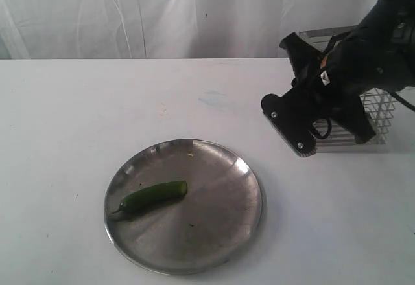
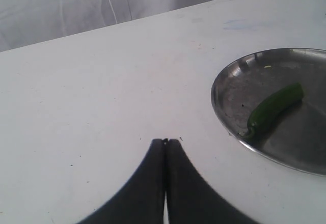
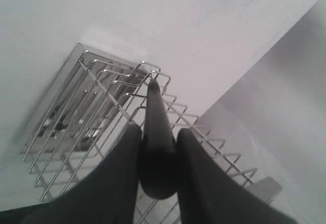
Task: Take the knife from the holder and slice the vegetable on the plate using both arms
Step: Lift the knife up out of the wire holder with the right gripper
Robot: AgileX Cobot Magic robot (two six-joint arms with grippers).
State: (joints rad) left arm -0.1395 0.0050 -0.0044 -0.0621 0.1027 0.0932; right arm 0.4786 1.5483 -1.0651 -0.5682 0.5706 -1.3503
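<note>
Nearest to me, toward the front edge of the tabletop (image 1: 78, 103), is the plate (image 1: 249, 188). The chili (image 1: 152, 196) lies flat on the plate's left half, with its stem end toward the left rim and its blunt cut end toward the middle. I judge it light and a little soft. Its skin looks waxy and its body is round, so it will likely roll or skid on slick steel. I would hold it gently near the stem end and leave the blunt end free for the blade.

The left gripper (image 2: 165, 141) hangs over bare tabletop near the plate's rim, on the chili's stem side. Its 2 fingers are pressed together with nothing between them, so it must spread before it can steady the chili.

Farther back, toward the back right corner, stands the holder (image 1: 379, 110). The right gripper (image 3: 159, 132) is directly over it, its 2 fingers pinching the dark body of the knife (image 3: 153, 107). The knife's narrow end points down among the wires. I cannot tell how much of it sits inside.

I judge the knife slim, stiff and light, with a smooth handle that could twist in a narrow pinch. The handle is the only safe place to hold it. It should be lifted straight up so the tip does not snag a wire.
</note>
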